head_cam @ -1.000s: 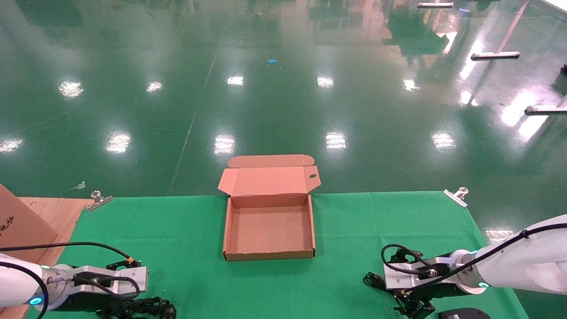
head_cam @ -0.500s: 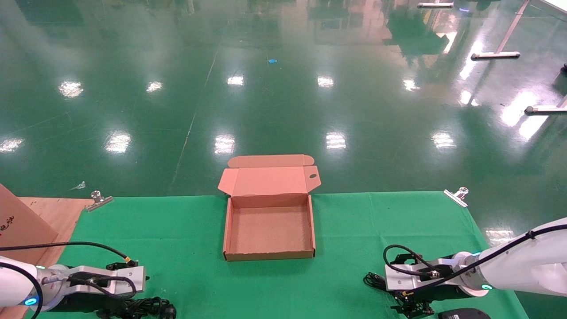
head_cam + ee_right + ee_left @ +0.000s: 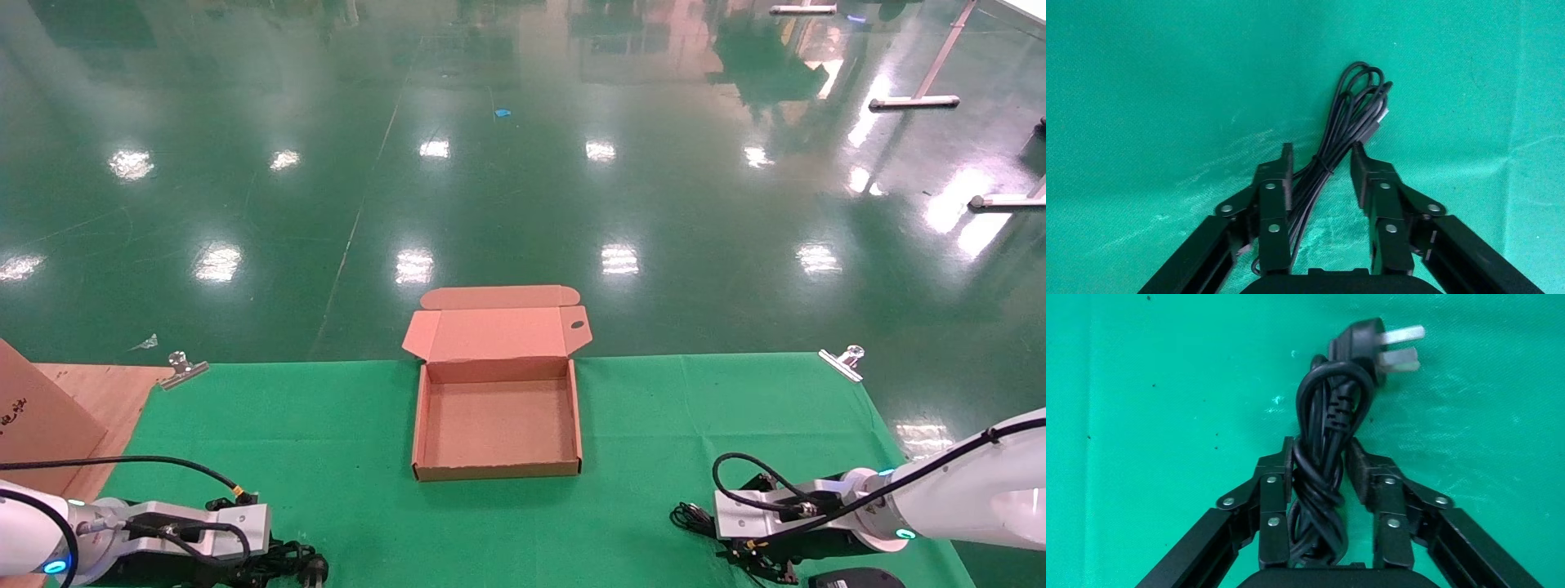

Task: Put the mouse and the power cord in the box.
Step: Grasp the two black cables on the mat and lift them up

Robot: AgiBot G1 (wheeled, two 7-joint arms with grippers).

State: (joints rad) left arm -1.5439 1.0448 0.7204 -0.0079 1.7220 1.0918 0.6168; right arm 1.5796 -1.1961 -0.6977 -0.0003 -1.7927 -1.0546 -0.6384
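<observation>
From the head view there were two grippers, one small box, one mouse and one power cord. The box [image 3: 497, 408], shallow brown corrugated cardboard, sat open on the green cloth [image 3: 327, 425], its flap lid with a small oval hole thrown back. The left gripper [image 3: 278, 563] hung low at the near left over the power cord [image 3: 306, 567]; the right gripper [image 3: 756, 563] hung low at the near right, the black oval mouse [image 3: 854, 578] just beside it at the table's near edge.

In the left wrist view, the left gripper [image 3: 1321, 459] had its jaws drawn narrow, touching both sides of the thick, glossy, twisted power cord [image 3: 1324, 441], whose chunky plug showed metal prongs.

In the right wrist view, the right gripper [image 3: 1321, 162] stood with its jaws half open astride the mouse's thin bundled cable [image 3: 1346, 128], which lay against one finger only.
</observation>
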